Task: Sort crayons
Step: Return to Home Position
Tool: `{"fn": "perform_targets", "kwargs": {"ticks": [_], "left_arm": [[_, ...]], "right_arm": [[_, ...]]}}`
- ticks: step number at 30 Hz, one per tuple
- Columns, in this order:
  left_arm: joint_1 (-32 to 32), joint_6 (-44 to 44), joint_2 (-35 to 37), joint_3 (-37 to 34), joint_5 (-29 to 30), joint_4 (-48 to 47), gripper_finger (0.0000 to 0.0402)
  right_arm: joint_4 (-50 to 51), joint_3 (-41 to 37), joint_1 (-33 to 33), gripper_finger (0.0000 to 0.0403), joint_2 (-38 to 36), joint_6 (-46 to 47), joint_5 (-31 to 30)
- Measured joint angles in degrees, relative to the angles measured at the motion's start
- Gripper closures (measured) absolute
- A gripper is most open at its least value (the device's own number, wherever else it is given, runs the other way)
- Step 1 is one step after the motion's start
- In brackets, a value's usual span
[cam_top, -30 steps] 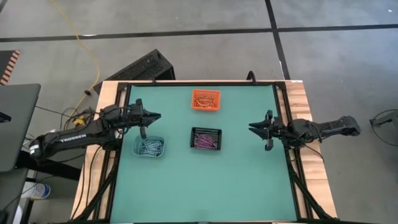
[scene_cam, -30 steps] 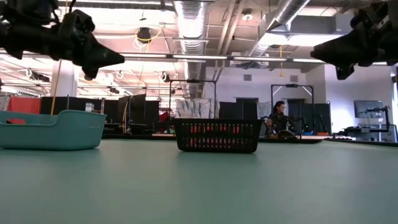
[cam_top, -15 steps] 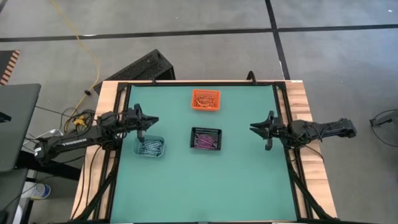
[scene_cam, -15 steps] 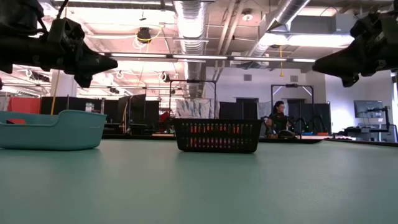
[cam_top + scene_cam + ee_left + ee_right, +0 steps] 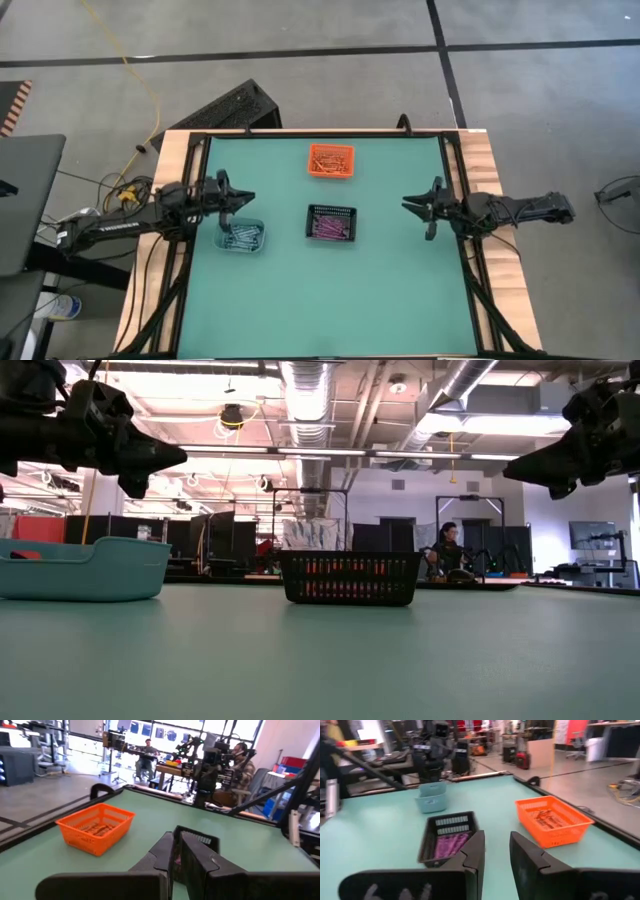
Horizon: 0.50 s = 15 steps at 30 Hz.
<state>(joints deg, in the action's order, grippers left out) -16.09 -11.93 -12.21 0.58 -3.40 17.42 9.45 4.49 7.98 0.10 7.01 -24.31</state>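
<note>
Crayons (image 5: pixel 329 228) inside three bins (image 5: pixel 331 208), left arm (image 5: pixel 115 227) lettered TROSSEN

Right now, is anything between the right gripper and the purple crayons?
Nothing visible is. The right gripper, open, hangs over the table near its right edge; only bare green surface lies between it and the purple crayons in the black bin. The left gripper hangs near the left edge.
</note>
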Motion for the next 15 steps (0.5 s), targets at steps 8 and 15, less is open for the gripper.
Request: {"fn": "perform_targets", "kwargs": {"ticks": [8, 15], "left_arm": [[3.4, -1.8, 0.0, -0.1, 0.6, -0.2, 0.0385], [3.7, -1.9, 0.0, -0.1, 4.3, -7.2, 0.0385]], "right_arm": [[0.3, 0.0, -1.1, 0.031, 0.0, 0.0, 2.2], [0.3, 0.0, -1.0, 0.031, 0.0, 0.0, 2.0]]}}
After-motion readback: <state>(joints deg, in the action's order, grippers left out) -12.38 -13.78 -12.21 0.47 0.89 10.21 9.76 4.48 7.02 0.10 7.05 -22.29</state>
